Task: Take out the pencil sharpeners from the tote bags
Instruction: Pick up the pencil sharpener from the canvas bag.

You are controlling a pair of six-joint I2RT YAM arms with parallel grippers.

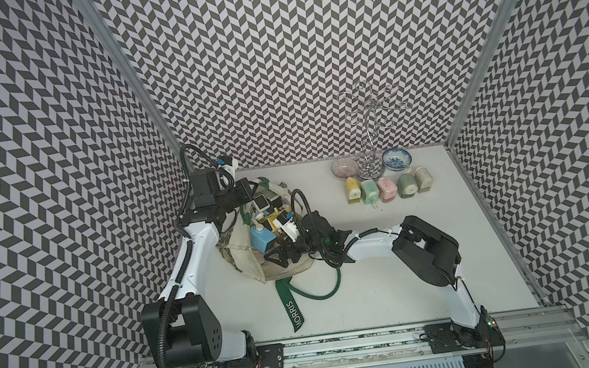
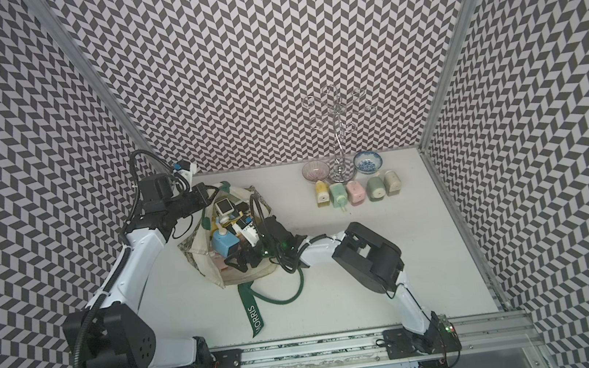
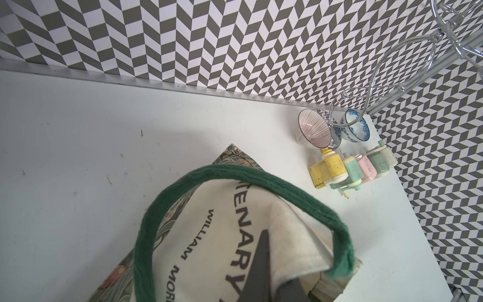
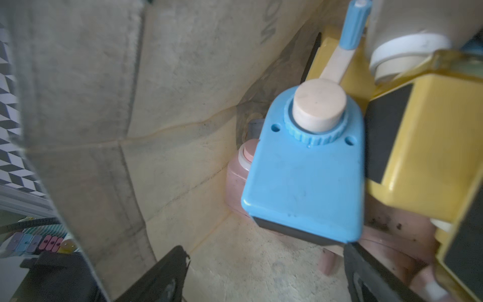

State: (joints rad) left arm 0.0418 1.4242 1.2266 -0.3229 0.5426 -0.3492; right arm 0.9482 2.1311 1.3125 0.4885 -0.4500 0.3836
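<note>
Left gripper [image 3: 269, 264] clamped on rim of cream canvas tote bag [image 3: 209, 235] — right gripper [image 4: 264, 251] spread wide inside, just short of blocky blue plastic pencil sharpener [image 4: 305, 183].

Matt cloth bag [image 4: 170, 104], seemingly plastic sharpener [image 4: 305, 188]

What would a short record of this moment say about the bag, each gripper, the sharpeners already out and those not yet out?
bag: tote bag lying with its mouth open, sharpeners piled inside
left gripper: shut on the bag's rim
right gripper: open, inside the bag's mouth, pointed at the blue sharpener, not gripping it
out of bag: five sharpeners in a row beside the bowls and wire stand
inside: blue, yellow, pink and others; full count cannot be told
</note>
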